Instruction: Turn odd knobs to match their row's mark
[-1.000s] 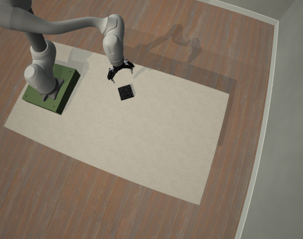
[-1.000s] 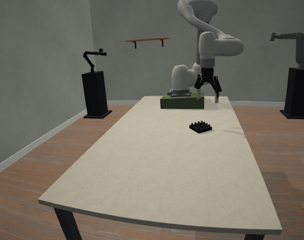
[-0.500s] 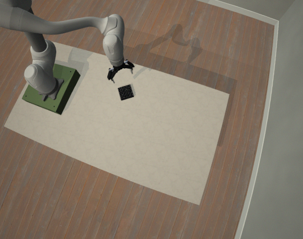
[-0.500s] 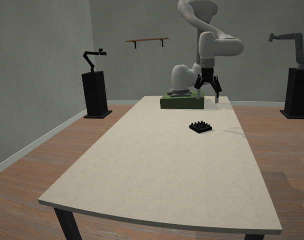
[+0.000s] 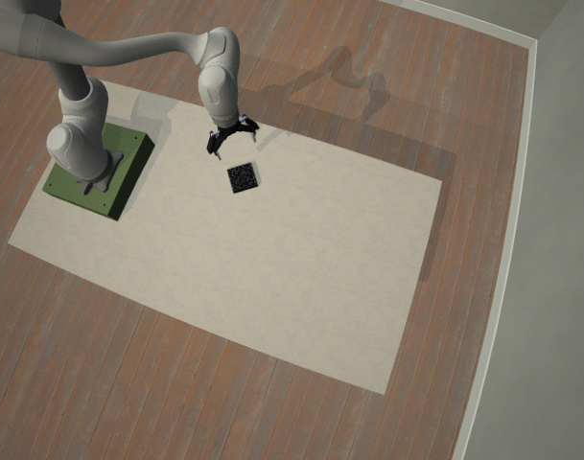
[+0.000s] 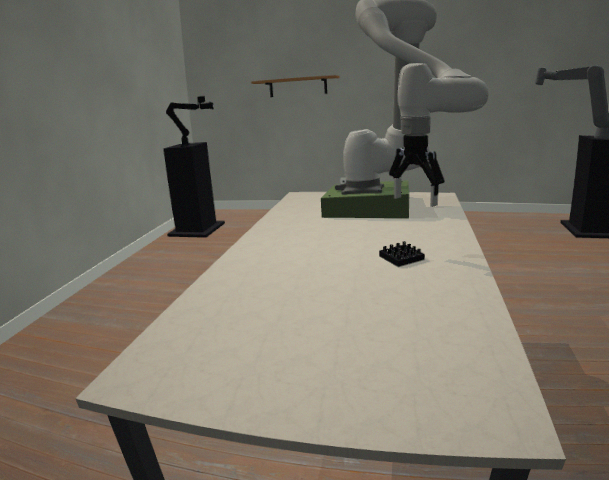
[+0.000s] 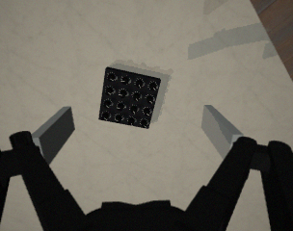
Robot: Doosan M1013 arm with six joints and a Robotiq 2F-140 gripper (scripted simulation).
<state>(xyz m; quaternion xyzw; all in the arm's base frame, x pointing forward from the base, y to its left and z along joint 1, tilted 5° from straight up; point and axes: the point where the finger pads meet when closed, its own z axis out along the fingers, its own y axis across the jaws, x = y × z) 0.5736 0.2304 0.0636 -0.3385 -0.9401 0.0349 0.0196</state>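
On the pale tabletop (image 6: 314, 330) sits the small black knob box (image 5: 242, 177). I see my tool (image 5: 235, 140) spread wide above it, holding nothing.

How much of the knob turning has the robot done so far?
Nothing looks done yet. The knob box stands on the table, untouched. The gripper hangs high above the table, open and empty, so nothing is in hand. Finding the odd knobs, coming down and turning them is all left; the knobs look too small to read.
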